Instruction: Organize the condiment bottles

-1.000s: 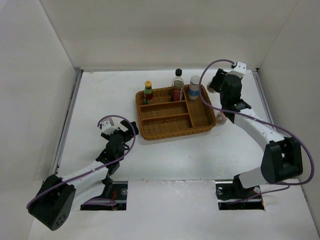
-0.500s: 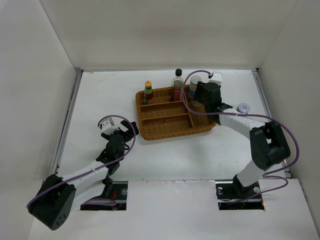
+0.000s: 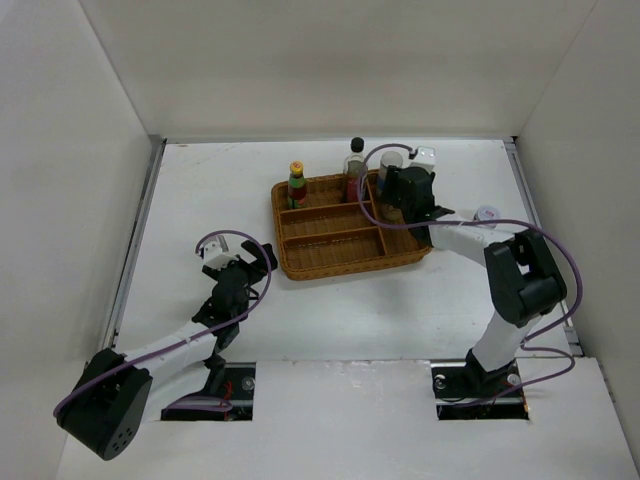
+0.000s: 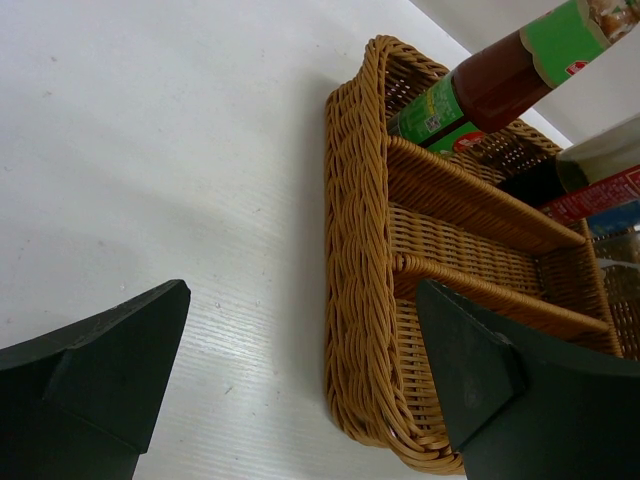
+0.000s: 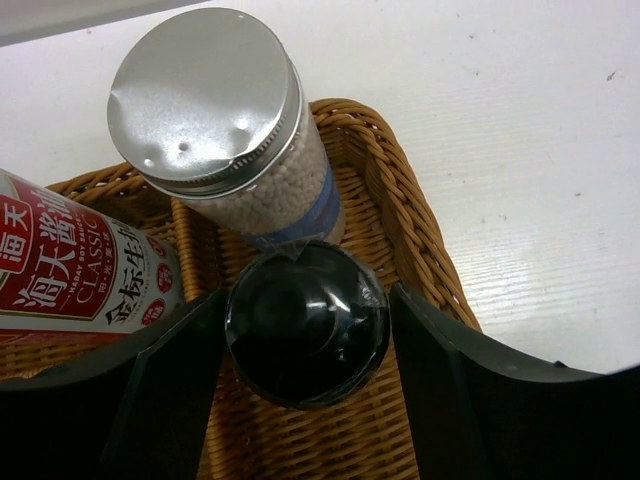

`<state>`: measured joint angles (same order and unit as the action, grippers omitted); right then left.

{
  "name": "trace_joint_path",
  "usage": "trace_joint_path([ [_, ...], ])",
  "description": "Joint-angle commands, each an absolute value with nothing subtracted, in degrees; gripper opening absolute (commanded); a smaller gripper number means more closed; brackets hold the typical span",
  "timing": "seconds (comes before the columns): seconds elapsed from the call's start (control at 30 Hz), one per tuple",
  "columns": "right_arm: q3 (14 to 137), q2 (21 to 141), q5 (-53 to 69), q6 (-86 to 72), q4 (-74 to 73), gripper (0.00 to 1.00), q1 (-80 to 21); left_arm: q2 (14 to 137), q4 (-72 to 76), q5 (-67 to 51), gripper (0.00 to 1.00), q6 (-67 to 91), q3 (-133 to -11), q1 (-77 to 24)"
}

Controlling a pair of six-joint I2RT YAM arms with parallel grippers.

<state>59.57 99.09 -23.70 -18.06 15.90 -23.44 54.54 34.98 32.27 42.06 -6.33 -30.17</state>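
Observation:
The wicker tray [image 3: 330,262] holds three bottles along its back row: a yellow-capped red sauce bottle [image 3: 297,185], a black-capped clear glass bottle [image 3: 355,165] and a silver-lidded jar of white grains [image 5: 205,95]. My right gripper [image 3: 392,195] reaches down into the back right compartment. Its fingers sit close against both sides of a dark-capped jar [image 5: 305,320], which stands just in front of the silver-lidded jar. A pink-capped jar [image 3: 487,214] stands on the table to the right of the tray. My left gripper [image 3: 262,258] is open and empty beside the tray's left front corner [image 4: 360,250].
A red-labelled bottle [image 5: 70,265] stands left of the dark-capped jar in the neighbouring compartment. The tray's two long front compartments [image 3: 330,240] hold nothing. White walls enclose the table on three sides.
My right arm swung left from beside the tray to over its back right compartment, bringing the dark-capped jar down into it. The pink-capped jar came into view. The left arm stayed still.

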Motion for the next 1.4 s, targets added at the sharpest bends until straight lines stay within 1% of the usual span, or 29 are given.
trace_joint_path([
  [0.0, 62.8, 100.3, -25.3, -17.4, 20.7, 0.74, -24.7, 54.7, 38.0, 31.6, 1.0, 42.6, -6.9, -30.3],
  [0.1, 62.7, 100.4, -25.8, -17.0, 20.4, 0.83, -25.1, 54.3, 38.0, 31.6, 1.0, 42.6, -6.8, -30.2],
  [0.23, 61.8, 97.8, -26.2, -16.8, 19.8, 0.89, -25.4, 54.8, 38.0, 31.4, 1.0, 42.6, -6.9, -30.2],
  [0.33, 60.0, 93.3, -26.4, -17.0, 18.2, 0.92, -25.6, 54.6, 38.0, 31.8, 1.0, 42.6, -6.9, -30.5],
  [0.47, 53.4, 82.6, -27.0, -19.0, 17.1, 0.93, -25.4, 54.5, 38.0, 31.3, 1.0, 42.7, -6.8, -30.0],
  [0.63, 43.8, 71.2, -31.5, -22.7, 14.6, 0.93, -20.6, 55.3, 38.1, 31.5, 1.0, 42.7, -7.0, -30.6],
  [0.7, 42.4, 70.2, -33.2, -23.4, 12.0, 0.94, -18.4, 55.5, 38.4, 31.3, 1.0, 42.8, -7.0, -30.8],
  [0.77, 41.5, 70.0, -34.9, -23.8, 8.6, 0.97, -16.8, 55.3, 38.5, 31.5, 1.0, 42.8, -7.0, -31.2],
  [0.9, 41.5, 70.8, -35.9, -23.7, 5.9, 1.0, -15.9, 55.8, 38.8, 31.2, 1.0, 42.9, -7.0, -31.3],
  [1.03, 41.3, 72.6, -34.6, -23.9, 5.7, 1.0, -13.7, 55.7, 38.8, 31.5, 1.0, 42.9, -7.0, -31.4],
  [1.1, 41.7, 74.2, -32.9, -23.9, 5.9, 0.98, -13.2, 56.2, 38.8, 31.1, 1.0, 42.9, -7.2, -31.2],
  [1.37, 43.1, 80.3, -30.4, -25.8, 6.9, 0.78, -12.8, 56.1, 38.8, 30.8, 1.0, 42.9, -7.1, -31.0],
])
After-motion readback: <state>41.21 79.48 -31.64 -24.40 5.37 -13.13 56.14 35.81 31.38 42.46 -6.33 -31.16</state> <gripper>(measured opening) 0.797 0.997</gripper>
